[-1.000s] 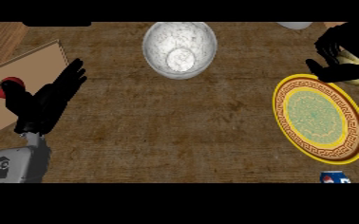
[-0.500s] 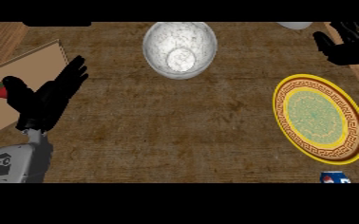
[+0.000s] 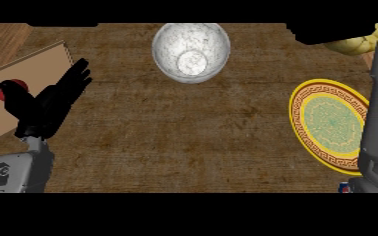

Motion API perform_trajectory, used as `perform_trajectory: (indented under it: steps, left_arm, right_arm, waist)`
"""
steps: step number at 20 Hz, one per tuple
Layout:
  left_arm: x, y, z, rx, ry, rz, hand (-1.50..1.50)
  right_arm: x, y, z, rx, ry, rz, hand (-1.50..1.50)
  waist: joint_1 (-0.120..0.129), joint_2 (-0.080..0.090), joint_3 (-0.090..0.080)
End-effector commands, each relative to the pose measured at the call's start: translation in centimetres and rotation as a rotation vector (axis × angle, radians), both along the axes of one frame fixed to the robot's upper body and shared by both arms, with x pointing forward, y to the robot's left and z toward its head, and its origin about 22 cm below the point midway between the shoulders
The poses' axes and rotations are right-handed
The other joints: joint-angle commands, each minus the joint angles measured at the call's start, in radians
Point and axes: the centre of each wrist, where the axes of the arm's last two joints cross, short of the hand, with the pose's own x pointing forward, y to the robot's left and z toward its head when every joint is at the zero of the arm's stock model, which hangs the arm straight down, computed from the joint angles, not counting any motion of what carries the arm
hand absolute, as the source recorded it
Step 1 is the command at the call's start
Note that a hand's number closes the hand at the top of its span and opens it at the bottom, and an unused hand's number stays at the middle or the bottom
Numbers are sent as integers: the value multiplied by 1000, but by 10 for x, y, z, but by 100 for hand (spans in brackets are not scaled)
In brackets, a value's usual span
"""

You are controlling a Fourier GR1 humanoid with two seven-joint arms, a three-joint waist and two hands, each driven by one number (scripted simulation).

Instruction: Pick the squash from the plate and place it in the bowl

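Squash [image 3: 356, 45] is off the plate [image 3: 328, 125] now, up at the frame's upper right, and the right hand isn't clearly visible, so can't tell its grip. Left hand [image 3: 52, 102] rests spread at left. Squash looks hard, smooth, slippery; hold the thick middle. Bowl [image 3: 190, 51] sits top center.

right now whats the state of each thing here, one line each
squash: off the plate, lifted at the view's top right edge
plate: flat on the counter, nothing on it
bowl: upright, nothing in it
left hand: open, resting at the left
right hand: at the top right by the squash
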Motion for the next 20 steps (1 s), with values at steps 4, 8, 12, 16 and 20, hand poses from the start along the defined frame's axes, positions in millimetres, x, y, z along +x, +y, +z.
perform_trajectory:
  steps: [4,8,12,16,20]
  left_arm:
    - [-7,7,-6,5,1,-18,0]
    - [5,-3,5,3,6,-22,0]
    - [12,-15,0,-12,-4,-18,0]
    - [4,-15,-1,9,-16,-22,0]
    - [20,-17,12,0,-14,-50,0]
  right_arm:
    - [10,77,14,67,-21,-9,150]
    - [28,83,6,70,-44,-19,150]
    - [39,141,-21,76,-38,-48,150]
    - [65,150,-36,61,-27,-111,150]
    - [89,143,-40,90,10,-119,150]
  waist:
    - [9,3,0]
    - [6,4,0]
    - [12,7,0]
    - [25,11,0]
    - [36,19,0]
